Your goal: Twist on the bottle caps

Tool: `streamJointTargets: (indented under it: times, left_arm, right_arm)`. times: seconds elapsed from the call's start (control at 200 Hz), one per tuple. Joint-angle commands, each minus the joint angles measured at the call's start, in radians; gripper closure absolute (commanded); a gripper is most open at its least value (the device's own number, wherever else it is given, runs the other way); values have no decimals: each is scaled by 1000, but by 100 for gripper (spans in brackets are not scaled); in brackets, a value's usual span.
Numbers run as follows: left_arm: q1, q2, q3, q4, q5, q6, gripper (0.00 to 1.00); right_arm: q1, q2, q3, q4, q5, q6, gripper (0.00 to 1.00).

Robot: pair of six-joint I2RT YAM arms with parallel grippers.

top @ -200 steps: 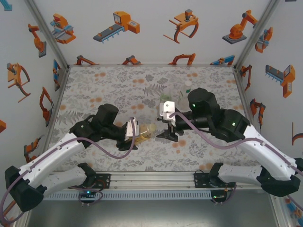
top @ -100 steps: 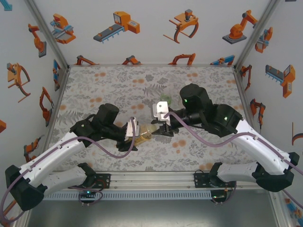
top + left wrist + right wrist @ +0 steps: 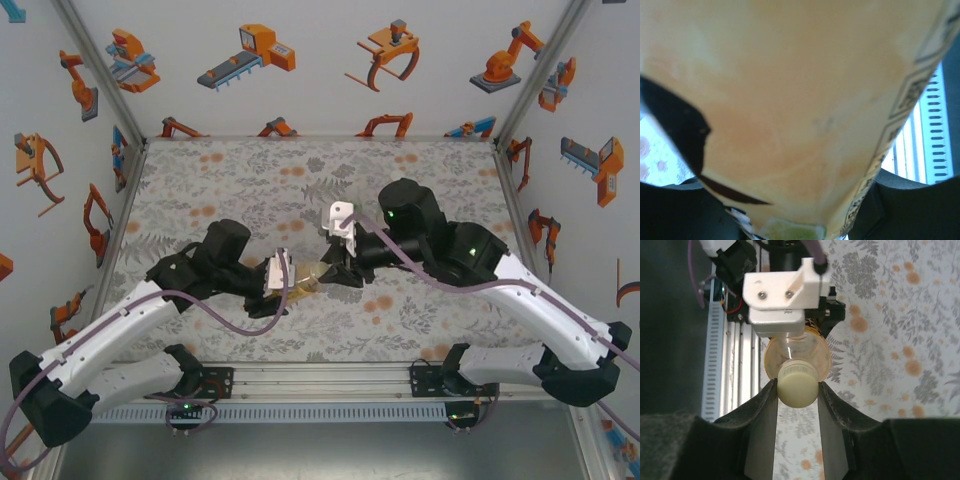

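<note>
An amber bottle (image 3: 305, 282) lies sideways well above the table, neck pointing right, and my left gripper (image 3: 288, 284) is shut on its body. Its orange label (image 3: 790, 100) sits right up against the left wrist camera, with dark fingers (image 3: 670, 210) at the lower corners. A pale yellow bottle cap (image 3: 797, 386) sits on the bottle's neck (image 3: 796, 352). My right gripper (image 3: 797, 388) is shut on that cap, one finger pad touching each side. From above, the right gripper (image 3: 333, 268) meets the bottle's mouth at table centre.
The aluminium rail (image 3: 320, 380) with both arm bases runs along the near edge, and also appears behind the bottle (image 3: 732, 365). The left wrist's white camera mount (image 3: 785, 295) is close above the bottle. Flowered tabletop (image 3: 250, 180) stretches toward the back wall.
My right gripper has moved left to the bottle's neck and closed its fingers on the cap. The left gripper has kept hold of the bottle in the same place.
</note>
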Motion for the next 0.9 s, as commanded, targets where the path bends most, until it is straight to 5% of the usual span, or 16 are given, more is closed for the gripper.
streamJointTargets:
  times: [0.0,0.215,0.375,0.581,0.776,0.846,0.896]
  left_arm:
    - [-2,-25,6,68,-101,-40,100]
    - [1,-47,-9,99,-201,-56,100]
    - [1,-55,-13,110,-233,-59,100]
    - [2,-55,-11,110,-243,-62,100]
    - [2,-55,-14,107,-221,-58,100]
    - [2,-51,-10,102,-196,-53,100]
    - [1,-49,-8,97,-174,-48,100]
  right_arm:
    - [7,-10,-76,137,70,349,98]
    - [6,-16,-147,217,338,846,100]
    - [-6,-18,-198,231,420,1216,100]
    - [-10,-16,-206,221,438,1309,97]
    - [-10,-47,-188,218,426,1209,64]
    - [-11,-64,-172,213,420,1128,41]
    - [-12,-76,-157,199,427,1074,34]
